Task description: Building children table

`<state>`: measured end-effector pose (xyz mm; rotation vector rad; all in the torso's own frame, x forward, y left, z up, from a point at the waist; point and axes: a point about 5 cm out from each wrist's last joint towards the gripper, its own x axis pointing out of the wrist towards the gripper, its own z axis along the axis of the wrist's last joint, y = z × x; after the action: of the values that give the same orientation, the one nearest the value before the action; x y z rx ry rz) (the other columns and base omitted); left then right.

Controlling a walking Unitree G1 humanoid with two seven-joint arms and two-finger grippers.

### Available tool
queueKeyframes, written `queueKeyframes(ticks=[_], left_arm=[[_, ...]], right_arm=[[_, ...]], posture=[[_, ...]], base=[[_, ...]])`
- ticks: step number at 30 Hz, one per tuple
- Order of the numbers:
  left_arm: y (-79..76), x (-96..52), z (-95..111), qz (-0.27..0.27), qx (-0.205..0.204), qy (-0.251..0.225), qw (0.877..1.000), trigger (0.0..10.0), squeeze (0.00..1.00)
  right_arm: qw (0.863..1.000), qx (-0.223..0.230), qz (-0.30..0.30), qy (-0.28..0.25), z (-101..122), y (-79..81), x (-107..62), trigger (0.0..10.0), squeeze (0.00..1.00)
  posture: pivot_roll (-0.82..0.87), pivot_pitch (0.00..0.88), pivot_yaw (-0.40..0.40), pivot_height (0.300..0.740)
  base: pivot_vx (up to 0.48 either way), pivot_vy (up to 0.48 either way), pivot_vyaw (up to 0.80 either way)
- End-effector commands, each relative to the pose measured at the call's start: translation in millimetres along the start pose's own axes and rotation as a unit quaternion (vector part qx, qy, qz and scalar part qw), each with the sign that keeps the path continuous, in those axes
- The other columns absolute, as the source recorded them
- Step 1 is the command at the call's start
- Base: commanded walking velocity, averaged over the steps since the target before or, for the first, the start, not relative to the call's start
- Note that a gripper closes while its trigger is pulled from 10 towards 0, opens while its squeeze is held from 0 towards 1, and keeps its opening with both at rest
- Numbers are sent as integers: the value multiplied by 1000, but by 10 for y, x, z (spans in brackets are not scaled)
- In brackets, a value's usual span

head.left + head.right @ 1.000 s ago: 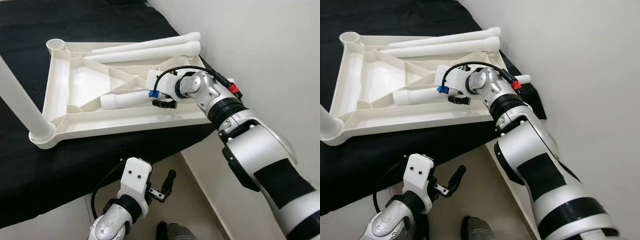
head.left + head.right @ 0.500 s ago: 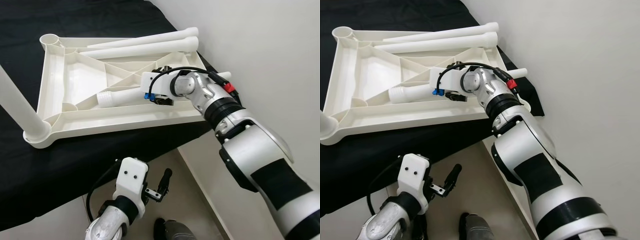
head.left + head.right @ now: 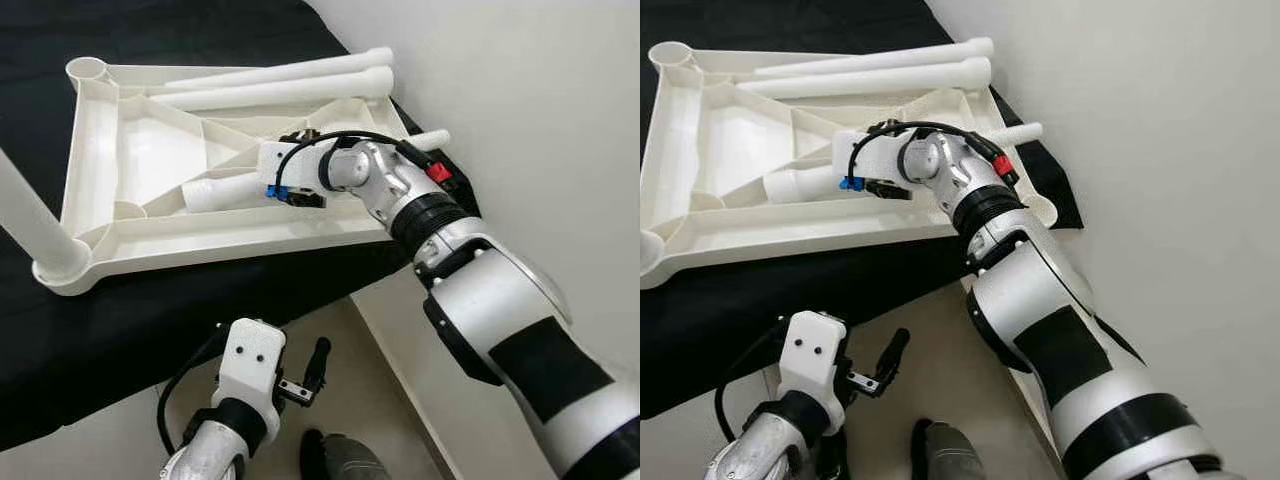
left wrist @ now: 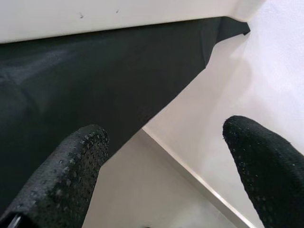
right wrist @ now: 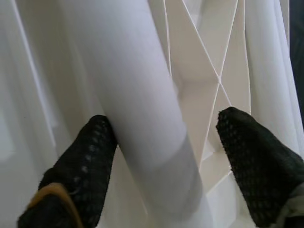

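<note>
The white ribbed tabletop (image 3: 230,243) lies upside down on a black cloth. One white leg (image 3: 25,215) stands in its near left corner socket. A loose white leg (image 3: 225,192) lies inside the tabletop across the ribs. My right gripper (image 3: 300,195) is down over this leg. In the right wrist view the gripper (image 5: 164,137) is open with the leg (image 5: 137,109) between its fingers. One finger (image 5: 83,161) rests against the leg and the other stands apart. Low beside the cloth's edge my left gripper (image 3: 305,372) hangs open, holding nothing.
Two more white legs (image 3: 280,90) lie side by side along the tabletop's far edge. The loose leg's other end (image 3: 432,140) sticks out behind my right arm. A white wall runs close along the right. Pale floor (image 4: 142,190) lies below the black cloth (image 4: 85,76).
The whole picture has shifted up and left, so the camera moved. My right gripper has stayed over the lying leg, a little further along it. The left arm still hangs low.
</note>
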<state>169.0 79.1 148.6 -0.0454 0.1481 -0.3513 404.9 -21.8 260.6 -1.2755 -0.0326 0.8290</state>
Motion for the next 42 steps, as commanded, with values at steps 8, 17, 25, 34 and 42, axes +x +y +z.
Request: queueKeyframes(ticks=[8,17,25,34,42], left_arm=[[-286,-77,16,-45,-44,10,998,10000,0],[-239,-21,12,-45,-34,8,998,10000,0],[-120,86,8,-39,-15,0,999,10000,0],[51,291,134,-29,24,-36,999,10000,0],[269,471,216,-15,32,-46,998,10000,0]], right_arm=[[1000,5,1,-26,64,88,51,0,0],[997,6,-55,-62,84,-44,-13,0,0],[980,30,-160,-117,63,-482,-297,0,0],[921,-28,-368,-124,-13,-1011,-772,0,0],[888,-105,-414,-169,-123,-947,-987,0,0]], posture=[[-53,299,-223,740],[-35,265,-209,740],[-20,205,-180,740],[-5,131,-124,740],[-9,63,-84,740]], base=[[0,0,0],[0,0,0],[0,0,0],[0,0,0],[0,0,0]])
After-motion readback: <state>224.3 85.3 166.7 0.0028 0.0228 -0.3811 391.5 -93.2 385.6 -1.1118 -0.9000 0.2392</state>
